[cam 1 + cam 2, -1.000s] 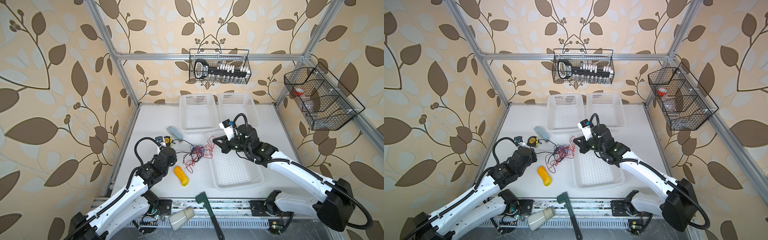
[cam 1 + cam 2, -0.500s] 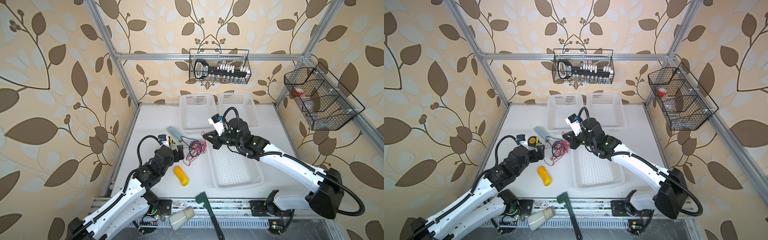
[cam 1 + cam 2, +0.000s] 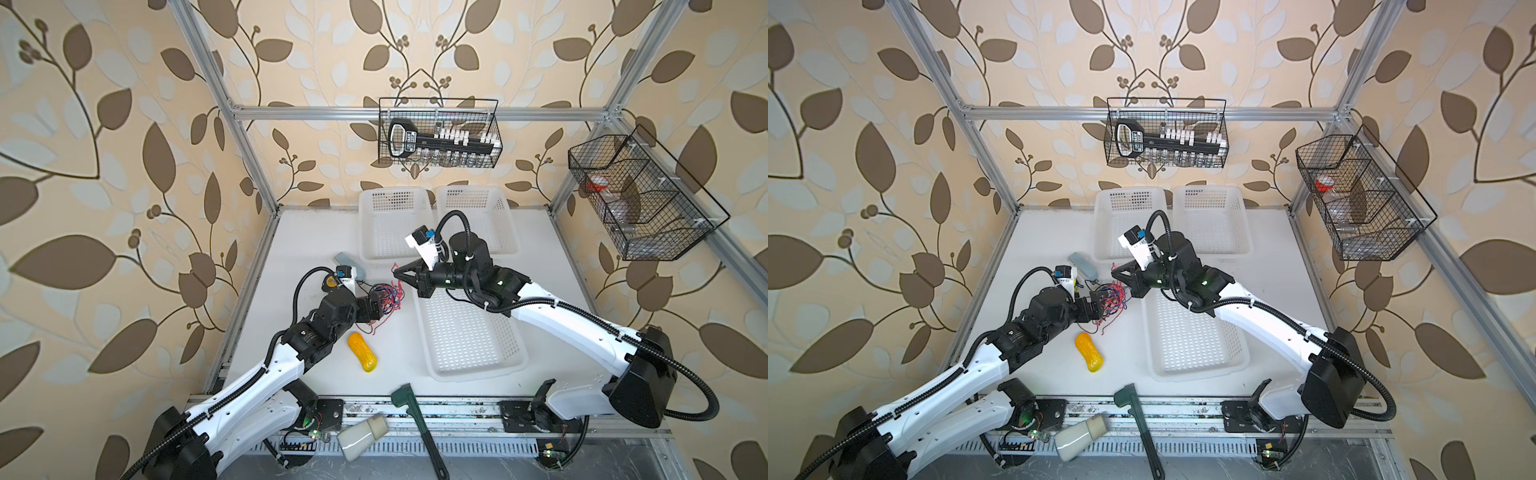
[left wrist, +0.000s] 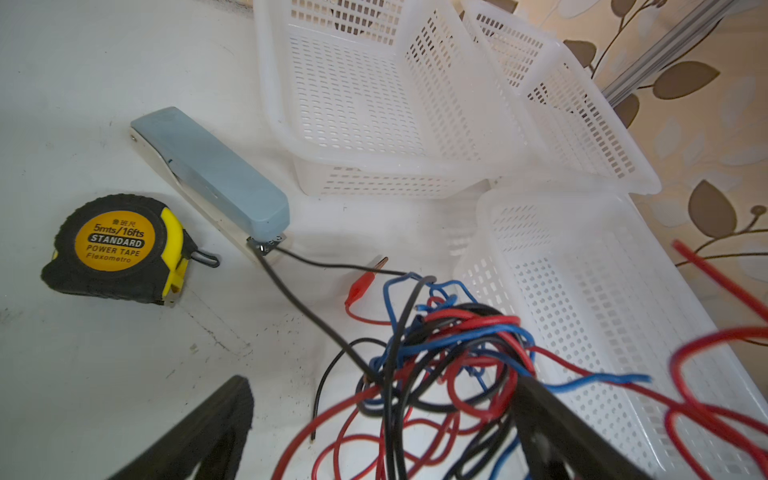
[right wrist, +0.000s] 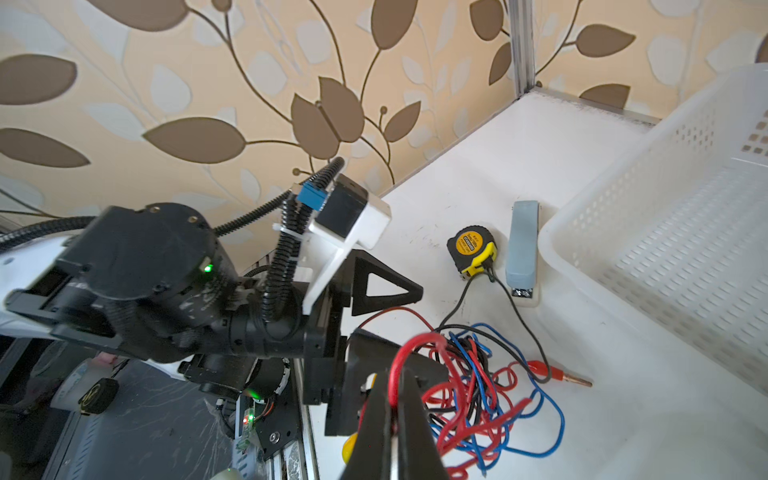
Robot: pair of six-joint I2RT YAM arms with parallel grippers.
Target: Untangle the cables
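Counter [image 3: 399, 357]: white and flat, it carries everything. The long basket [image 3: 478, 368] sits right of centre in both top views.

The cables [image 3: 388, 296] lie as one loose knot of red, blue and black strands on the counter. They are left of centre, just beside the long basket's upper left corner.

- **Handling:** We judge the knot very light and limp, with no stiffness to push against. Pull one strand and the whole bundle will likely drag along unless something pins it.
- **Slip:** The insulation looks smooth, so a thin strand may slide out of a pinch.
- **Where to hold:** The best hold is a free loop or loose end at the knot's edge, not the dense core.

Right pincer [image 5: 397, 386]: clamped tight on a red loop that arches up out of its tips, lower centre of the right wrist view.

Left pincer [image 4: 382, 382]: spread wide, with one finger either side of the knot, gripping nothing.

Smaller things in the left wrist view:
- The stapler [image 4: 216, 174] is centre left.
- The tape measure [image 4: 112, 245] is at far left.
- A red clip [image 4: 365, 282] ends one red strand, clear of the knot.

Hard to make out:
- We cannot read the crossings in the core, so we cannot count the cables or tell which passes over which.
- A black strand runs to the stapler's front end, and we cannot tell whether it is caught there or only lies against it.
- The left pincer covers the knot's lower left in both top views.
- The red loops at the right edge of the left wrist view blur and are cut off.
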